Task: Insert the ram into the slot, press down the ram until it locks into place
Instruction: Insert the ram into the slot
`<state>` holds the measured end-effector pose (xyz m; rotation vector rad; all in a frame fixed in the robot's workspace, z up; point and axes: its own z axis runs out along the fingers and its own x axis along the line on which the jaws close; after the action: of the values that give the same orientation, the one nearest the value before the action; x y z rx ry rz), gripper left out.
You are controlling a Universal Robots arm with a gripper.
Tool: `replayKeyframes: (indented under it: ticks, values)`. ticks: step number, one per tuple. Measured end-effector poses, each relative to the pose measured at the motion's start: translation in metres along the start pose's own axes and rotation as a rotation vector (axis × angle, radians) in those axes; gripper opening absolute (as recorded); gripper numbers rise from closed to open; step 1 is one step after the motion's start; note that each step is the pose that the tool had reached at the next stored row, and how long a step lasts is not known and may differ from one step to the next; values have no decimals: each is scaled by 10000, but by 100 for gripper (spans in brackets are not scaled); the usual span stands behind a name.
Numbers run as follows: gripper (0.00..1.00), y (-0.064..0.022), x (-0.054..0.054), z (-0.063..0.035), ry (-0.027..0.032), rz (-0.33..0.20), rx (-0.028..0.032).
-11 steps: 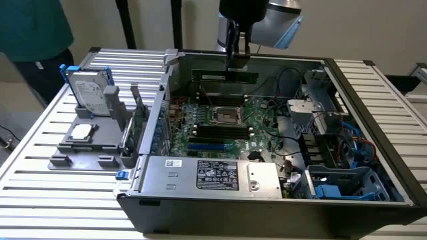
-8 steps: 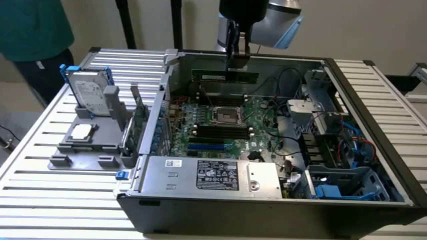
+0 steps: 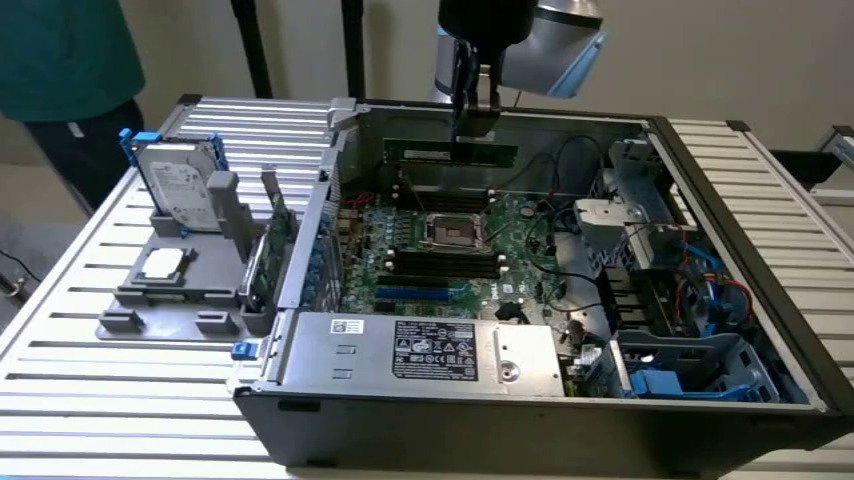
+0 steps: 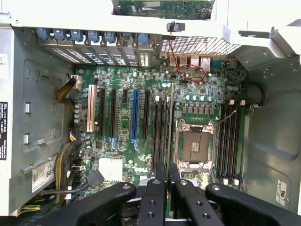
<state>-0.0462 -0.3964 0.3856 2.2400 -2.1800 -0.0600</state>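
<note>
Well off to the exterior view's left of the gripper [image 3: 477, 128], a hard drive [image 3: 180, 188] stands in a gray holder on the slatted tabletop [image 3: 120, 390]. The arm [image 3: 541, 40] reaches straight down into the open computer case [image 3: 534, 435], wrist vertical. The gripper is clamped on the ram [image 3: 451, 153], which hangs level and on edge, clear above the motherboard [image 3: 514, 215]. Below the gripper, the black slot [image 3: 434, 263] lies beside the processor socket [image 3: 451, 232], not touched by the ram. In the wrist view the ram [image 4: 171, 117] shows edge-on between the fingers [image 4: 155, 188], running along the slot [image 4: 162, 132].
</note>
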Motion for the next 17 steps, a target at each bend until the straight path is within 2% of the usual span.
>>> replayKeyframes:
  ticks: [5,8,10,17]
  values:
    - [14,-14,0,4,16,1,-1]
    - [14,-127,4,14,23,1,-7]
    - [14,-166,6,39,33,1,-10]
    - [14,-174,33,165,38,0,-10]
